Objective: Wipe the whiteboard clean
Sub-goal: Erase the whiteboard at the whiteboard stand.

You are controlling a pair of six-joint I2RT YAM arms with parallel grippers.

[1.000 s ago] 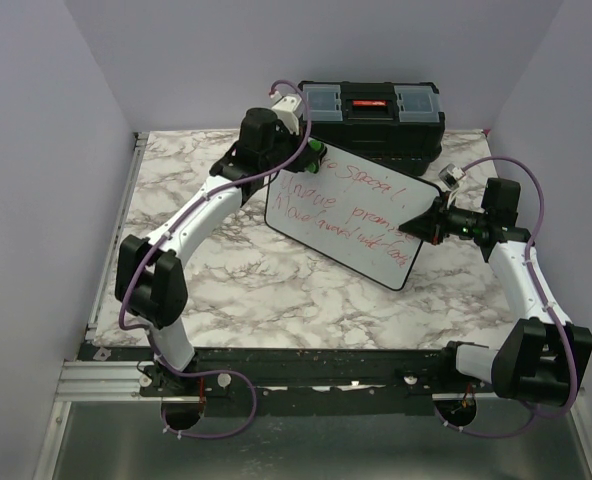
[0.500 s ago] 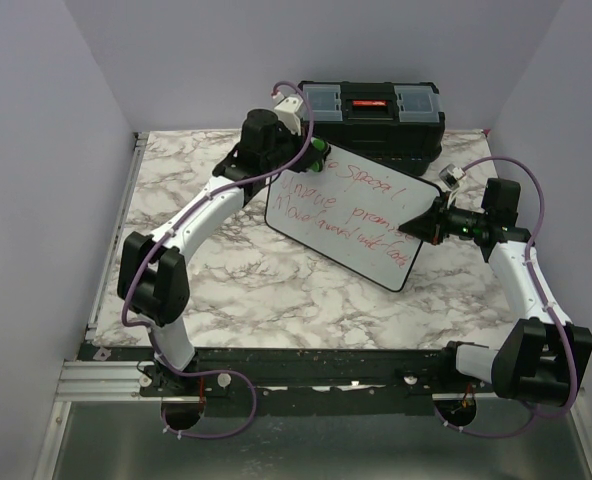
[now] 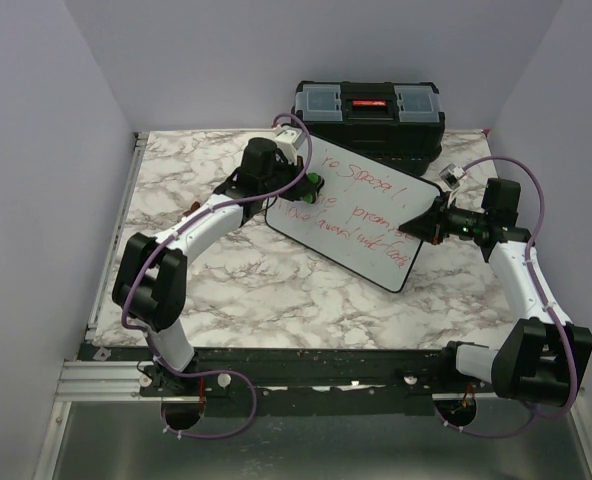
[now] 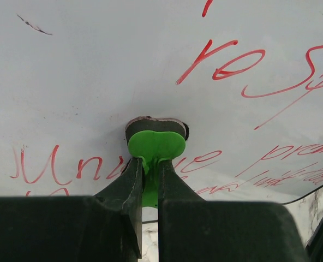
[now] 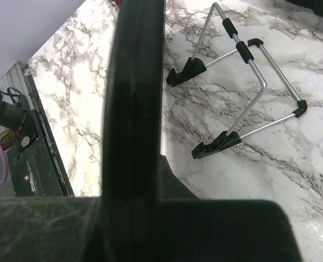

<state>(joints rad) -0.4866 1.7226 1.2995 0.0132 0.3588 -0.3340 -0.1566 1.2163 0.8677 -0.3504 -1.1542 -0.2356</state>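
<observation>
Left wrist, left end effector [image 4: 150, 170] clamps eraser [image 4: 155, 144] on whiteboard [image 4: 123, 65], right wrist, wire stand [image 5: 216, 144]

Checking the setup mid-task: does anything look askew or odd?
The whiteboard sits diagonal to the table edges, its right edge pinched by the shut right gripper. A small dark smudge, unlike the red writing, marks it in the left wrist view.

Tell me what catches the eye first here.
The whiteboard, covered in red writing, stands out in the middle, with the right gripper shut on its right edge. The left gripper, shut on a green eraser, presses it against the board near its left edge. A black toolbox sits behind them at the back.
</observation>
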